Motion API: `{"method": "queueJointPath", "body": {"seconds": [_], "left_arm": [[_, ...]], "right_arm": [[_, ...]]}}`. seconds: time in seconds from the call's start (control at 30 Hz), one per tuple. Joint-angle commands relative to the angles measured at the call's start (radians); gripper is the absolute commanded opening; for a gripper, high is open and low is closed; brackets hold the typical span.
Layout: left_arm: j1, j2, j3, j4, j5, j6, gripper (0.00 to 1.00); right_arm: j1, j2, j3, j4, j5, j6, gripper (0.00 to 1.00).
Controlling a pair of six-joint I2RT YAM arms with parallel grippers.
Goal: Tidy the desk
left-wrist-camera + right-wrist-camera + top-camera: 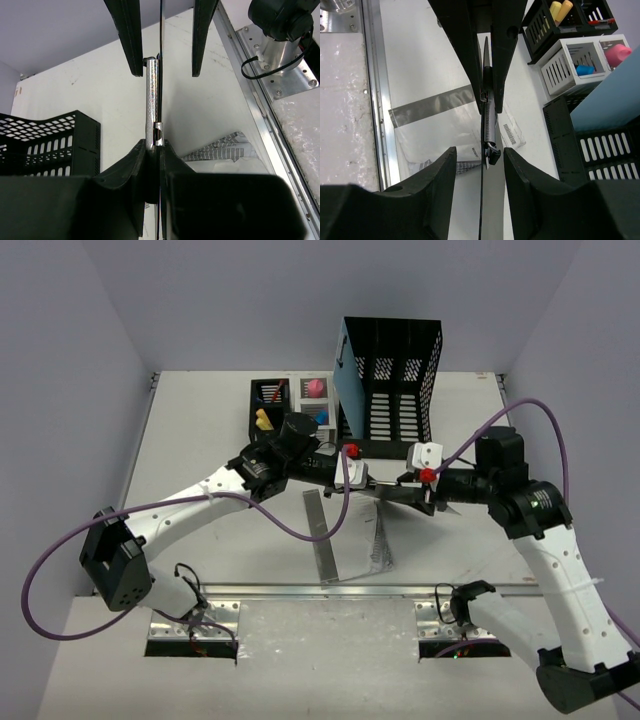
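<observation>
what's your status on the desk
Left pincer shut on thin sheet, edge-on. Right pincer open astride it. Bag loose on desk below; rack just beyond.

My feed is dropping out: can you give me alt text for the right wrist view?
The right gripper stands open astride a thin dark board seen edge-on, which the left gripper clamps from the far side. Beneath it lies a clear plastic bag on the white desk; a black mesh file holder stands to the right.
</observation>
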Motion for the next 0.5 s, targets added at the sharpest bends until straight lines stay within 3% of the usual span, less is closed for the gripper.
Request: {"method": "queueJointPath", "body": {"seconds": [0.0,0.13,0.23,0.27,0.37,0.43,0.47], "left_arm": [[0.009,-0.045,0.0,0.054,0.048,-0.016,0.0],[0.009,-0.041,0.008,0.051,0.051,-0.014,0.0],[0.009,-0.039,0.008,0.05,0.049,-0.01,0.0],[0.009,-0.039,0.005,0.05,0.051,-0.01,0.0],[0.009,-0.042,0.0,0.05,0.048,-0.008,0.0],[0.009,-0.042,-0.003,0.05,0.035,-0.01,0.18],[0.009,-0.045,-0.005,0.045,0.032,-0.011,0.41]], "right_arm": [[0.001,0.001,-0.013,0.04,-0.018,0.007,0.42],[0.002,0.011,-0.021,0.071,-0.046,0.025,0.32],[0.001,0.024,-0.019,0.077,-0.059,0.031,0.14],[0.001,0.024,-0.019,0.08,-0.061,0.031,0.01],[0.001,0.018,-0.022,0.088,-0.064,0.036,0.01],[0.001,0.011,-0.022,0.095,-0.061,0.047,0.01],[0.001,0.01,-0.021,0.095,-0.061,0.05,0.01]]}}
